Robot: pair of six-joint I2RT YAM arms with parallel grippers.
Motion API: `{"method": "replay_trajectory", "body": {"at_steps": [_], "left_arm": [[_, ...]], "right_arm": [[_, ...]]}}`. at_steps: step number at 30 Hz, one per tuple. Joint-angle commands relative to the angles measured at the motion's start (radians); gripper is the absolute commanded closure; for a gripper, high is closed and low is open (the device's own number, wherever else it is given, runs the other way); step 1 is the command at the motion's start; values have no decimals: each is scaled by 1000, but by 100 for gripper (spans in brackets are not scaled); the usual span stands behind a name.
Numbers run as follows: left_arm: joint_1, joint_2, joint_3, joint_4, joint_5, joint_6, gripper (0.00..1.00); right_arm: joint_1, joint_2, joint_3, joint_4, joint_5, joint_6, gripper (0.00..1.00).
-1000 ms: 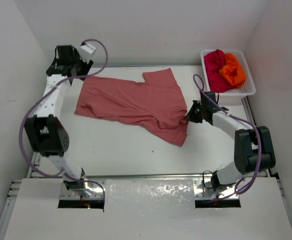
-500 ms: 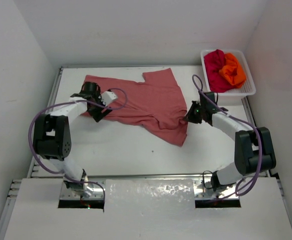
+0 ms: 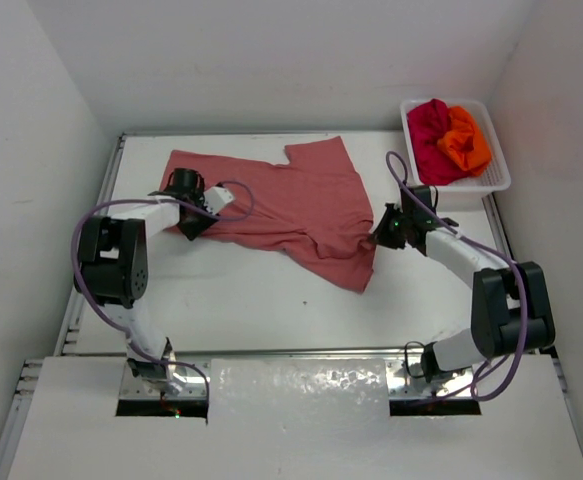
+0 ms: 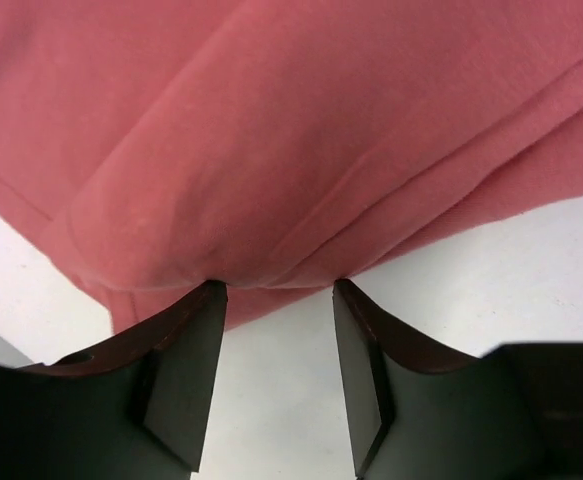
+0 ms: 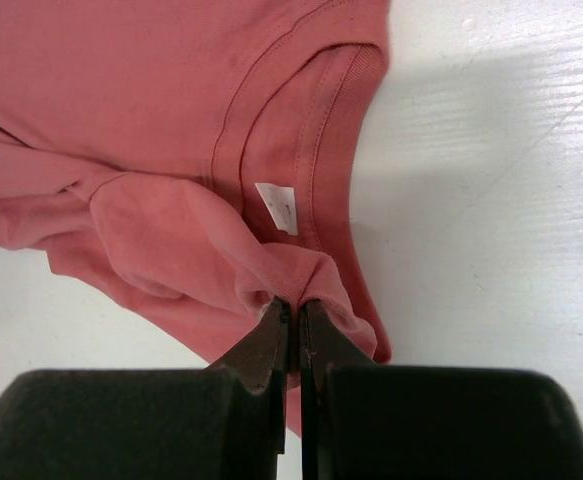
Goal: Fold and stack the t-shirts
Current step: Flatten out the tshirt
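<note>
The salmon-pink t-shirt (image 3: 281, 205) lies spread and rumpled across the upper middle of the white table (image 3: 261, 300) in the overhead view, with one corner trailing down toward the lower right. The left gripper (image 3: 189, 224) sits at the shirt's lower left edge. In the left wrist view (image 4: 278, 290) its two dark fingers (image 4: 186, 370) stand apart with bare table between them. Their tips just meet the hem of a rounded fold of the pink cloth that fills the upper part of that frame, and no cloth is caught between them. The right gripper (image 3: 376, 232) is at the shirt's right edge. In the right wrist view (image 5: 293, 305) its fingers are clenched tight on a small pinched ridge of the fabric, just below the ribbed collar (image 5: 326, 150) and the white neck label (image 5: 277, 208). The rest of the shirt spreads toward the upper left of that frame. At the upper right of the overhead view, well apart from both grippers, a white mesh basket (image 3: 499, 178) holds the crimson t-shirt (image 3: 428, 135) and the orange t-shirt (image 3: 468, 140), bunched side by side.
</note>
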Motion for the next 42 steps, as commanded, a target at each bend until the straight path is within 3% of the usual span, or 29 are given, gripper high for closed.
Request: {"method": "replay_trajectory", "body": {"at_steps": [1, 7, 16, 18, 19, 22, 24, 29, 34, 39, 42], "left_arm": [[5, -11, 69, 6, 2, -34, 55], [4, -44, 49, 24, 30, -38, 42], [4, 41, 29, 81, 12, -8, 41], [4, 54, 40, 98, -25, -6, 52], [4, 59, 62, 95, -27, -8, 67], [5, 62, 113, 71, -40, -31, 100], [7, 35, 135, 42, -45, -28, 100], [19, -60, 223, -115, -42, 26, 100], [27, -161, 297, -479, -11, 126, 100], [39, -312, 161, -853, -60, 296, 100], [39, -392, 59, -936, -134, 305, 100]], "right_arm": [[7, -40, -5, 5, 15, -21, 100], [7, -40, -13, 10, 14, -23, 100], [7, -37, 3, 12, 3, -33, 100], [7, -37, 0, 12, 0, -35, 100], [7, -37, -2, 12, -3, -33, 100], [7, -41, 3, -2, -1, -36, 100], [5, -57, 13, -21, 8, -55, 100], [7, -95, 75, -108, 57, -153, 100], [11, -138, 149, -259, -27, -210, 100], [27, -335, 43, -454, -73, -222, 100], [42, -446, -9, -618, -155, -211, 100]]}}
